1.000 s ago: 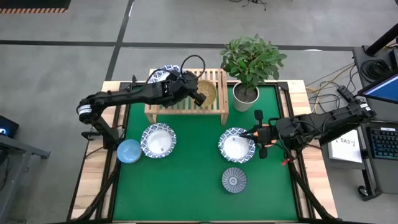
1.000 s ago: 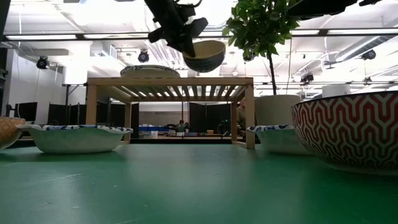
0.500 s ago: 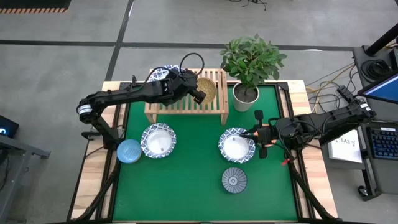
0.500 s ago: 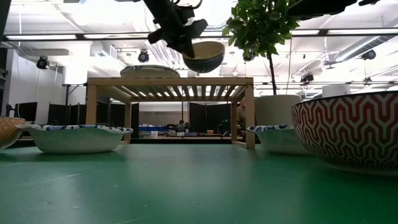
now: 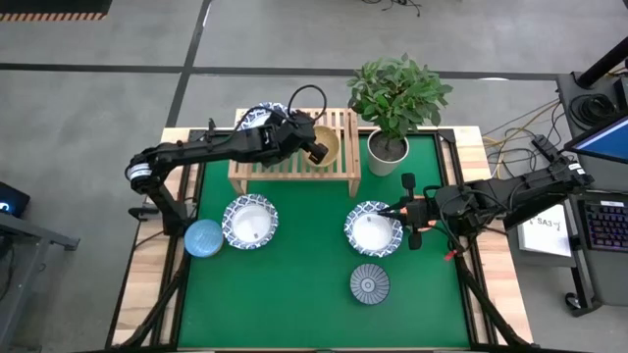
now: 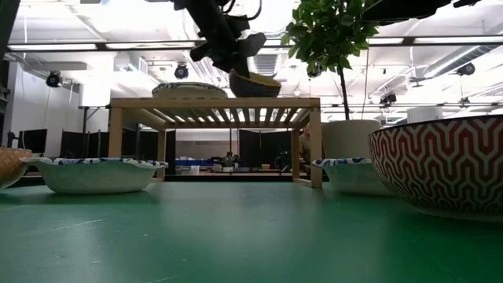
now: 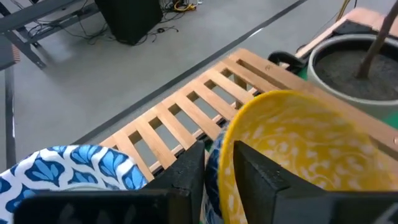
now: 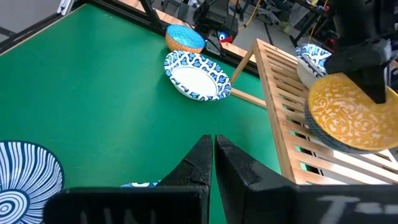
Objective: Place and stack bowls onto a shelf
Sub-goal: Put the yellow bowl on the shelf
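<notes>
My left gripper [image 5: 316, 153] is over the right part of the light-wood shelf [image 5: 285, 165], opening at the mustard-yellow bowl [image 5: 327, 144]. A white bowl with a blue rim [image 5: 253, 118] sits on the shelf's left end. On the green mat lie two more white blue-rimmed bowls [image 5: 249, 221] [image 5: 372, 228], a light-blue bowl [image 5: 203, 238] and a grey-blue patterned bowl [image 5: 369, 283]. My right gripper [image 5: 397, 210] is shut and hovers at the right rim of the right white bowl, with nothing between its fingers [image 8: 199, 163]. My left gripper is parting its fingers around the yellow bowl's rim [image 7: 219, 163], one finger [image 7: 264, 177] inside and one [image 7: 186, 174] outside. It comes slanting down from the table's left. The bowl [image 6: 253, 82] hangs tilted just over the slats; whether it touches them I cannot tell.
A white pot with a leafy plant [image 5: 389, 147] stands right beside the shelf's right end. A bowl with a red zigzag outside [image 6: 440, 165] is close to the low camera. Open mat lies between the bowls in front of the shelf.
My left gripper has gone down toward the shelf top with the yellow bowl. The bowl was already tipped and close above the slats; now it is a little lower. My right arm has kept still.
</notes>
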{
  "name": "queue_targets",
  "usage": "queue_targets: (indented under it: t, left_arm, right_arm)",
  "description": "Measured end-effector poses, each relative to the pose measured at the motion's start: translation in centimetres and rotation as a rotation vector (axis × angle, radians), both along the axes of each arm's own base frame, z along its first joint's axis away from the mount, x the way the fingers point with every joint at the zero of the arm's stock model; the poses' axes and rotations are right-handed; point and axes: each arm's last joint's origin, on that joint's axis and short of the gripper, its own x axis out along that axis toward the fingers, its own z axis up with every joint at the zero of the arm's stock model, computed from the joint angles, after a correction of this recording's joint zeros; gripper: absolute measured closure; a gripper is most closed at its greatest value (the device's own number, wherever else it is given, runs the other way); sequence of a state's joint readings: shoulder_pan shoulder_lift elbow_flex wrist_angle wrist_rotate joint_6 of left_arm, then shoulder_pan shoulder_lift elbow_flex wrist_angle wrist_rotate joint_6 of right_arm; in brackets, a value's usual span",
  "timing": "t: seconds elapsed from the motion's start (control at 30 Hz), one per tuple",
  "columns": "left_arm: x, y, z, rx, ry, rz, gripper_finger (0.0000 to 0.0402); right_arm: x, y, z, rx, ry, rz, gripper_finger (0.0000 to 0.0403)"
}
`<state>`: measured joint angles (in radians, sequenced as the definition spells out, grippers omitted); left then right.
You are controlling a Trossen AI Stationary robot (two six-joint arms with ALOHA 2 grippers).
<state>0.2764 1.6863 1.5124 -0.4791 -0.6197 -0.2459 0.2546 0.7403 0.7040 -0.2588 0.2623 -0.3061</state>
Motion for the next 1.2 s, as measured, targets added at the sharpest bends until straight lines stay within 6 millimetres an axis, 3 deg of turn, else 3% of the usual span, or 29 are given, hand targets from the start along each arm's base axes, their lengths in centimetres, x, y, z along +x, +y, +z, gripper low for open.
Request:
queue_targets:
  t: [0.43, 0.83, 1.0, 1.2]
  left_arm:
    - [-0.1, 0.6, 0.2, 0.01, -0.019, 0.015, 0.0302]
    - [-0.4, 1.1, 0.4, 0.035, 0.015, 0.003, 0.0225]
    - [-1.2, 0.6, 1.7, 0.074, 0.021, -0.03, 0.021]
    - [-3.6, -1.8, 4.6, 0.111, 0.043, -0.109, 0.0213]
  right_arm:
    - [0.0, 0.0, 0.0, 0.0, 0.0, 0.0, 0.0394]
    - [0.0, 0.0, 0.0, 0.005, -0.001, -0.002, 0.0394]
    - [0.0, 0.0, 0.0, 0.009, -0.006, -0.003, 0.0394]
    - [0.5, 0.1, 0.3, 0.055, -0.045, -0.019, 0.0394]
